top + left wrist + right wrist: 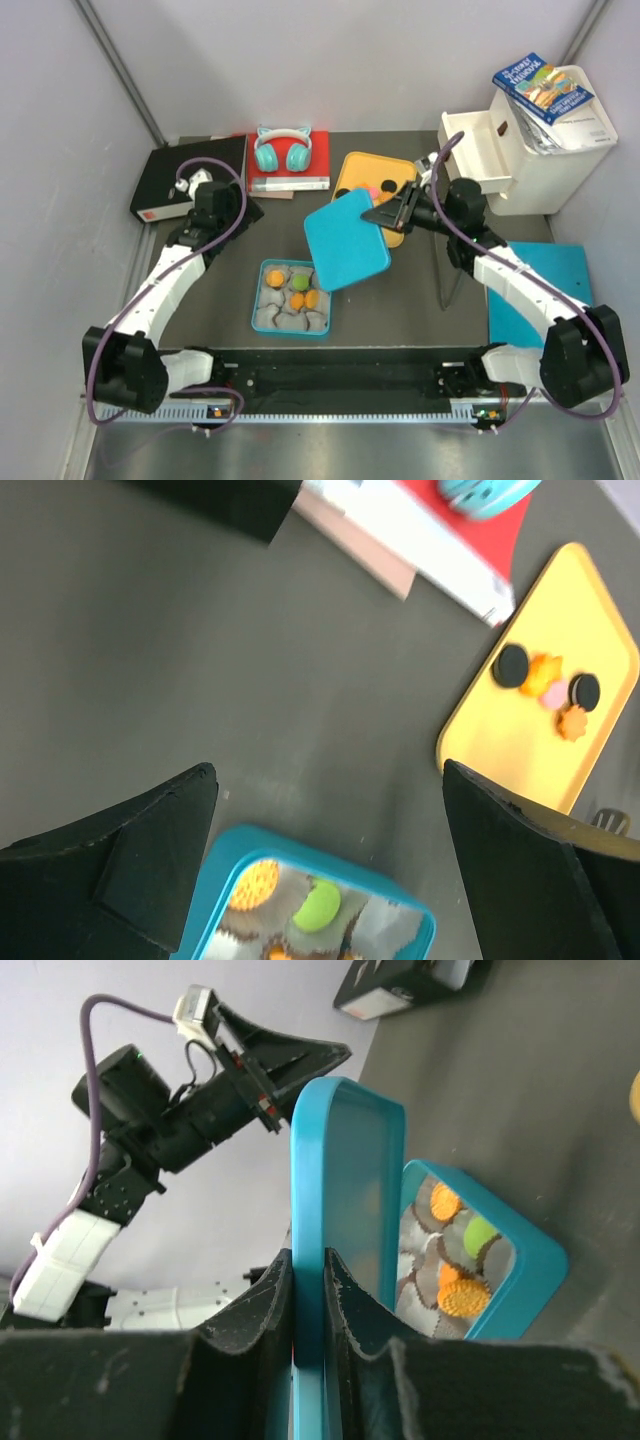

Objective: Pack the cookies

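A teal box (262,312) lined with grey paper cups holds orange cookies (274,279) and a green one (299,283). It also shows in the left wrist view (305,855) and the right wrist view (535,1260). My right gripper (385,217) is shut on the edge of the teal lid (345,240), held tilted above the box's far right corner; the right wrist view shows the lid (335,1210) pinched between the fingers. More cookies (545,685), black, orange and pink, lie on a yellow tray (355,172). My left gripper (243,207) is open and empty, above the table beyond the box.
Teal headphones (281,149) rest on a red book (318,150) at the back. A black box (180,175) lies back left. A white drawer unit with a book on top stands back right. A blue mat (550,275) lies at the right.
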`<state>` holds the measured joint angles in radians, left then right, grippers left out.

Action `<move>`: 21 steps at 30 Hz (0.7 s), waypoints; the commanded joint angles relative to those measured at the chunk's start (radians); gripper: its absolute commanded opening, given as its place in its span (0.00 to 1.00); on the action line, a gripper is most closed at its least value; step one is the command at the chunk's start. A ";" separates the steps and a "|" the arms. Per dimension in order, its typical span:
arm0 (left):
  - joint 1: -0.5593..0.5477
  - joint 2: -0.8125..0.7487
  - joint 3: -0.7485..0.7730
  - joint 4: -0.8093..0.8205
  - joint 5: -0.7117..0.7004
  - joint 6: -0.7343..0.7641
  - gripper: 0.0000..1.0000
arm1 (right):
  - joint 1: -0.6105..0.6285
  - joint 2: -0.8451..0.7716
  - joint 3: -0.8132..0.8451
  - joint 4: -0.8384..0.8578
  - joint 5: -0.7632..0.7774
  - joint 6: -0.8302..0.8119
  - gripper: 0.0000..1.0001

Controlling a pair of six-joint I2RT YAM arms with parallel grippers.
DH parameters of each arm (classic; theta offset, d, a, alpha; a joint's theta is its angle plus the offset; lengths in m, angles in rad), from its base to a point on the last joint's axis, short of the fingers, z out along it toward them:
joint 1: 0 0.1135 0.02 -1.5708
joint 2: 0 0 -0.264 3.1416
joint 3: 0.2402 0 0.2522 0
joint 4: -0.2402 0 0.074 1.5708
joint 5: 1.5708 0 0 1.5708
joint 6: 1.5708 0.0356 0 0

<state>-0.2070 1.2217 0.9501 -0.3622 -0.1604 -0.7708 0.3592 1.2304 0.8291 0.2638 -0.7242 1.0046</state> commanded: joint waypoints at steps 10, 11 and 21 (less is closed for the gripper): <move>0.008 -0.237 -0.217 -0.070 -0.064 -0.124 0.97 | 0.155 0.083 -0.245 0.644 0.069 0.224 0.00; 0.009 -0.241 -0.240 -0.070 -0.065 -0.130 0.95 | 0.158 0.102 -0.255 0.670 0.074 0.236 0.00; 0.008 -0.261 -0.340 -0.035 -0.042 -0.171 0.57 | 0.190 0.288 -0.361 0.986 0.118 0.385 0.00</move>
<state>-0.2035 0.9798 0.6258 -0.4316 -0.2001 -0.9184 0.5304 1.4750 0.4828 0.9947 -0.6342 1.3109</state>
